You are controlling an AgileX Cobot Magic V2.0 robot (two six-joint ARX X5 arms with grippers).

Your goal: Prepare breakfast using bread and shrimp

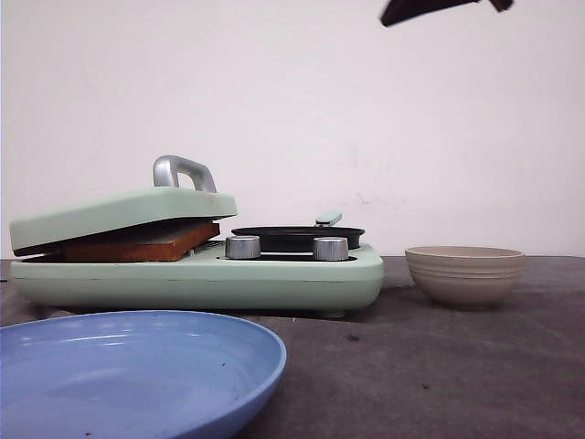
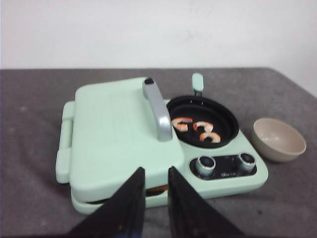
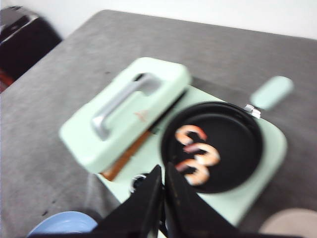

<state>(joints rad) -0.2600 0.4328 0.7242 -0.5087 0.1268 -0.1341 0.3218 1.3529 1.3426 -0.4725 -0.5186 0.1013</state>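
The bread (image 1: 137,245) lies in the mint-green breakfast maker (image 1: 274,279) under its lid (image 1: 119,212), which rests slightly tilted on it; only a brown crust edge (image 3: 126,156) shows. Three pink shrimp (image 2: 195,130) lie in the black pan (image 2: 203,121) on the maker's right side, the shrimp (image 3: 197,154) also showing from above. My left gripper (image 2: 156,171) hovers in front of the lid's near edge, open by a narrow gap and empty. My right gripper (image 3: 163,168) is high above the knobs and pan, shut on nothing.
A blue plate (image 1: 128,375) sits at the front left. A beige bowl (image 1: 464,273) stands right of the maker. Two silver knobs (image 1: 242,247) face forward, and the lid carries a silver handle (image 1: 183,171). A dark arm part (image 1: 439,9) shows at the top right.
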